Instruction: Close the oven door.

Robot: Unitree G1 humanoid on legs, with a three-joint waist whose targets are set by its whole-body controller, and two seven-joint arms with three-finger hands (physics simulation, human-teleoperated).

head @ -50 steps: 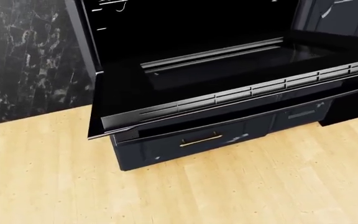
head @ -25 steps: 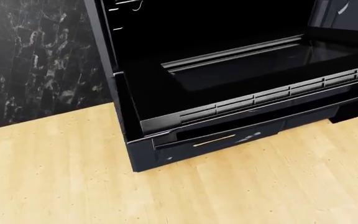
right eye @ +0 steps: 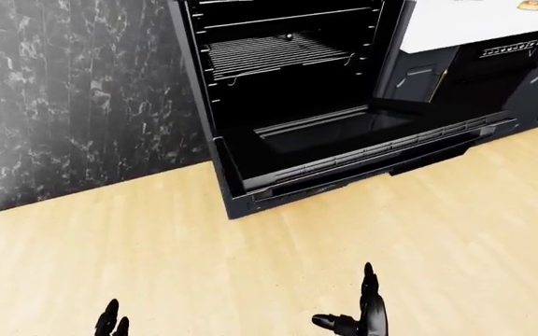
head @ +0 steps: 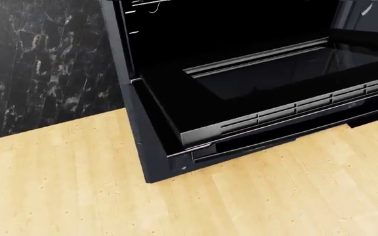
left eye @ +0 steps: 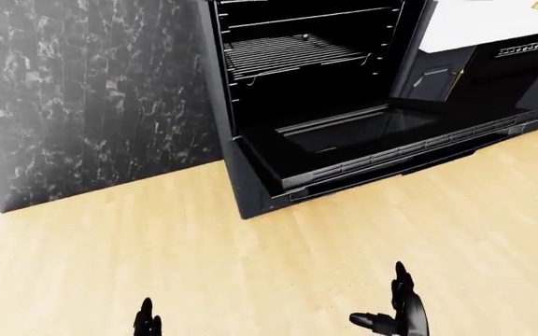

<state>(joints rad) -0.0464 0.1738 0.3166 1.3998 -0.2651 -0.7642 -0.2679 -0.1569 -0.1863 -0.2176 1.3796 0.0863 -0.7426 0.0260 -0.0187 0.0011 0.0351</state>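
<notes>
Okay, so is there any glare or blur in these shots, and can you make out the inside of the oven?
No blur in any view. Head view: the oven cavity is flat black with no detail, and the open door shows only a faint sheen on its glass. Left-eye view: the rack reads clearly and the counter is blown out white.

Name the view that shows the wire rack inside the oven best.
The left-eye view: the wire rack lies fully visible inside the oven. The right-eye view shows it nearly the same. The head view cuts it off above the open door.

Glossy black left hand and right hand, slender-fingered.
</notes>
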